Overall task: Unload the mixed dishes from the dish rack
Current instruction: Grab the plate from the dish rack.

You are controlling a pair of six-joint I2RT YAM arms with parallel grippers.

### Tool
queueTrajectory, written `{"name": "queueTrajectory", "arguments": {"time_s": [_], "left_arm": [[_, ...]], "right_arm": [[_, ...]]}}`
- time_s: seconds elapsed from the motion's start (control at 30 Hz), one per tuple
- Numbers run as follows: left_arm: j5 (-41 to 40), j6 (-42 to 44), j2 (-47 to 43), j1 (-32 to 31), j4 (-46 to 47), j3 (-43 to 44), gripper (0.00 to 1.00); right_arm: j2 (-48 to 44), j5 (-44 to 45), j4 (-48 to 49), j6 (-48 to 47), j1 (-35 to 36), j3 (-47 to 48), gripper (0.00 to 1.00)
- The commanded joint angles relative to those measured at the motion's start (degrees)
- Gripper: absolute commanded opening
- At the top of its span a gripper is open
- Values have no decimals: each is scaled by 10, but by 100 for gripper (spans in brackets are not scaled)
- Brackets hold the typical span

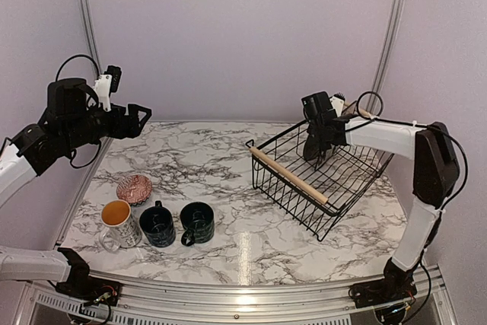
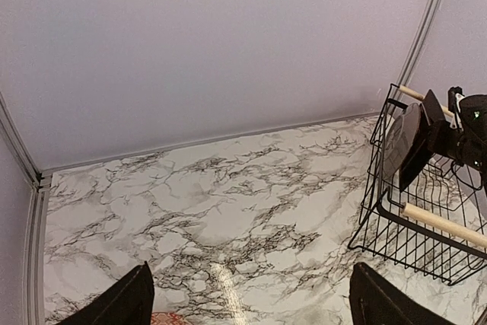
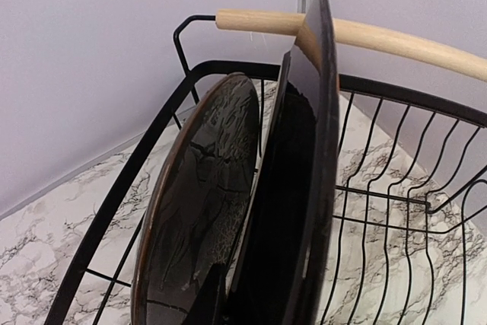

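The dish rack (image 1: 293,188) stands at the right side of the marble worktop (image 1: 221,161), turned a little, with one wooden handle toward the middle. Inside it, at the far end, you see the dark patterned plate (image 3: 198,188) standing on its edge. Your right gripper (image 1: 318,154) reaches down into the rack and is closed on a second dark plate beside it; one black finger (image 3: 289,188) lies flat against the plate's face. Your left gripper (image 1: 139,121) hangs high over the far left corner, its jaws wide apart and holding nothing. Near the front left corner the white mug (image 1: 118,222) and two dark mugs (image 1: 157,224) stand in a row, with the small reddish bowl (image 1: 135,188) just behind them.
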Motion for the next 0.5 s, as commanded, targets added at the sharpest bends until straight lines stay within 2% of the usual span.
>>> {"name": "queueTrajectory", "arguments": {"time_s": [0.0, 0.3, 0.47], "left_arm": [[4, -2, 7, 3, 5, -7, 91], [10, -5, 11, 3, 5, -6, 91], [7, -5, 12, 3, 4, -7, 91]], "right_arm": [[-43, 39, -61, -21, -10, -8, 0], [-104, 54, -32, -44, 1, -17, 0], [-105, 81, -67, -28, 10, 11, 0]]}}
